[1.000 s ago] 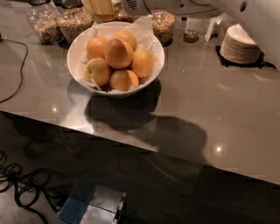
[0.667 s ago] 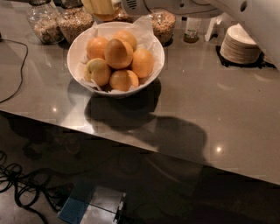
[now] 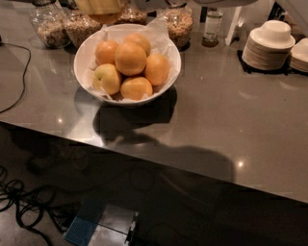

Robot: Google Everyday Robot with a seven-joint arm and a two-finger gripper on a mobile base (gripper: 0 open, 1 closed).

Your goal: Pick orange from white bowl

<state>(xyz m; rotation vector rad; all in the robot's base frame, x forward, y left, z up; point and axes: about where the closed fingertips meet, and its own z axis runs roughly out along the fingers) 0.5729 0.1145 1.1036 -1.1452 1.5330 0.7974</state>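
Note:
The white bowl (image 3: pixel 83 57), lined with crinkled white paper, stands on the grey counter at the upper left. Several oranges are piled in it; one orange (image 3: pixel 130 58) sits on top in the middle, with others around it (image 3: pixel 156 68). A paler yellowish fruit (image 3: pixel 107 78) lies at the bowl's front left. My white arm runs along the top edge. The gripper (image 3: pixel 153 5) is above the bowl's far rim and mostly cut off by the frame. It holds an orange.
Glass jars of grain (image 3: pixel 48 25) and a small bottle (image 3: pixel 211 26) stand behind the bowl. A stack of small white dishes (image 3: pixel 268 45) is at the back right. A black cable (image 3: pixel 21 72) crosses the counter's left. The counter's front edge (image 3: pixel 159 161) runs diagonally; cables lie on the floor (image 3: pixel 19 204).
Less of my white arm shows at the top right than before. The bowl and the fruit in it have not moved.

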